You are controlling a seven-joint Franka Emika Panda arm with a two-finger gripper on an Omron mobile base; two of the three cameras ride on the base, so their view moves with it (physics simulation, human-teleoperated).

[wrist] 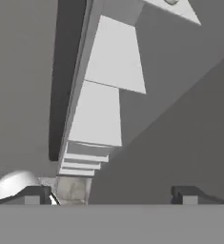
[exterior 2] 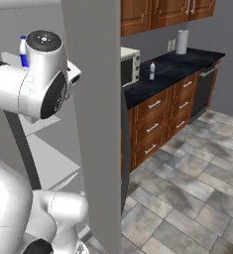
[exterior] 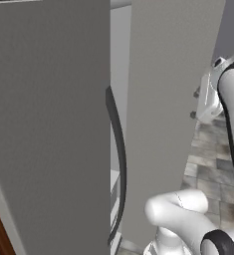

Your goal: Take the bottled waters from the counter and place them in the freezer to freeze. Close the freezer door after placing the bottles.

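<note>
The freezer (exterior 2: pixel 43 158) stands open, its white shelves bare to the room. The blue-capped bottled water (exterior 2: pixel 23 51) stands upright on an upper shelf there, half hidden behind my arm. The red-capped bottled water (exterior 2: pixel 151 70) stands on the black counter (exterior 2: pixel 187 62), well to the right. A tall grey door panel (exterior 2: pixel 95 124) with a dark handle (exterior 2: pixel 125 149) rises between them. I cannot tell which of the grey panels is the freezer door. My gripper (wrist: pixel 110 194) is open and holds nothing. It faces the white shelves (wrist: pixel 96 114) from a short way off.
A cream toaster oven (exterior 2: pixel 130 64) sits on the counter beside the fridge, and a paper towel roll (exterior 2: pixel 181 42) stands at the back. In the left base view, two grey panels (exterior: pixel 49 124) (exterior: pixel 173 124) flank a narrow gap. Tiled floor (exterior 2: pixel 187 198) lies to the right.
</note>
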